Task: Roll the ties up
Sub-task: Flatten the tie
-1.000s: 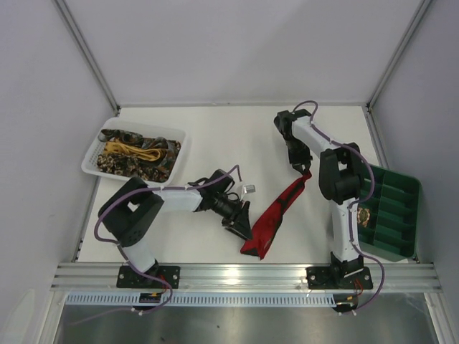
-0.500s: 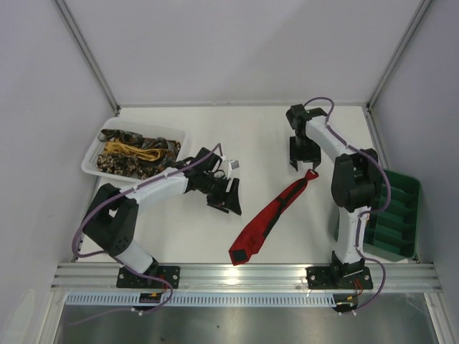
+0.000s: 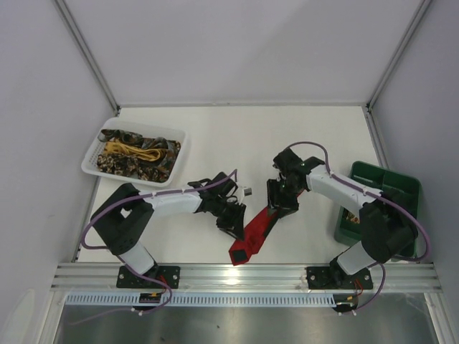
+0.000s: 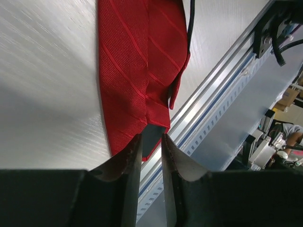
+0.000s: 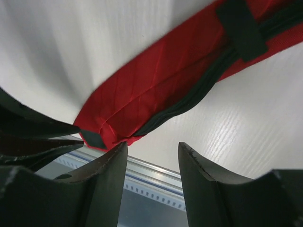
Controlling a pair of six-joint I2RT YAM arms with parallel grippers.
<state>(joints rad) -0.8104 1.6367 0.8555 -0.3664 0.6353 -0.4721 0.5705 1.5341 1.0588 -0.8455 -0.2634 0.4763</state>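
Red tie [image 3: 252, 231], lower centre of top view: limp, light, slippery, we judge; best taken at its end. Left gripper [image 4: 151, 142] nearly pressed together there, and we cannot tell if it pinches; right gripper [image 5: 151, 151] spread, empty.

Red tie [image 3: 252, 231] flat, diagonal (dark backing showing); patterned ties [image 3: 136, 159] heaped left.

Red tie [image 4: 137, 71]: woven cloth, fine diagonal ribs, slight sheen; backing dark, smooth.
Tabletop [image 4: 47, 94]: white, matt, faint brushed grain.
Rail [image 4: 208, 101]: bare metal, ribbed, reflective.
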